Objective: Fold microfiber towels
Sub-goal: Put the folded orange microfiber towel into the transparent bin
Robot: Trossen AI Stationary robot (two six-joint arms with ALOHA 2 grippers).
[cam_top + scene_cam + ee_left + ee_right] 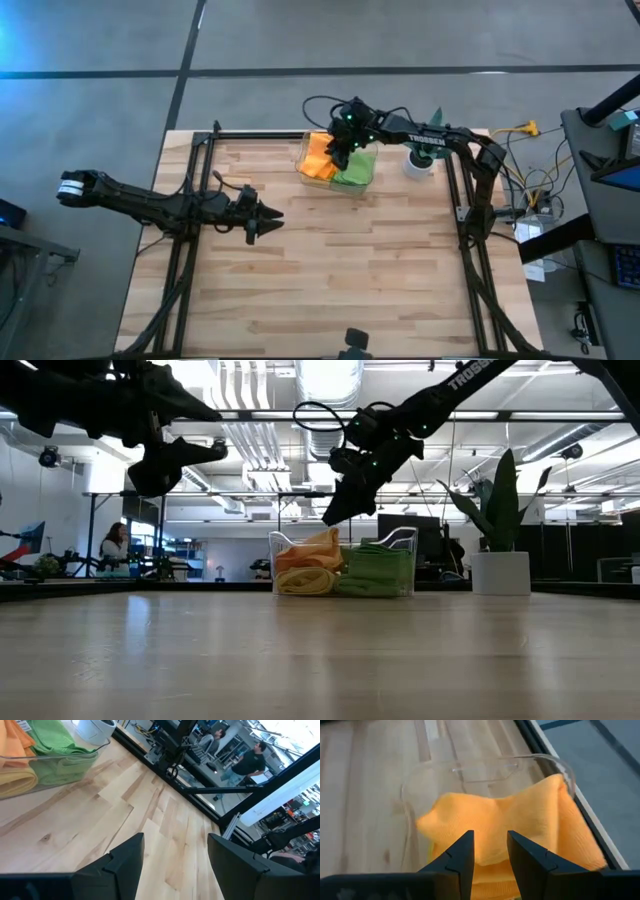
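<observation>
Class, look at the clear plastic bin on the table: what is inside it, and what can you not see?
Inside the clear bin lie an orange towel over a yellow one, beside green towels. The right gripper hovers above the orange towel. Anything beneath the cloths is covered.

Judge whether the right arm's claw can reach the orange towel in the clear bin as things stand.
Probably yes: the right claw hangs open right above the orange towel, which lies topmost in the open-topped clear bin, nothing between.

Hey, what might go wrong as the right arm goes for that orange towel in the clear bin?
The right gripper hangs over the orange towel, fingers open a little. A pinch may catch several layers or the yellow towel beneath. The clear bin looks light and could lift or tip. The plant stands close by.
</observation>
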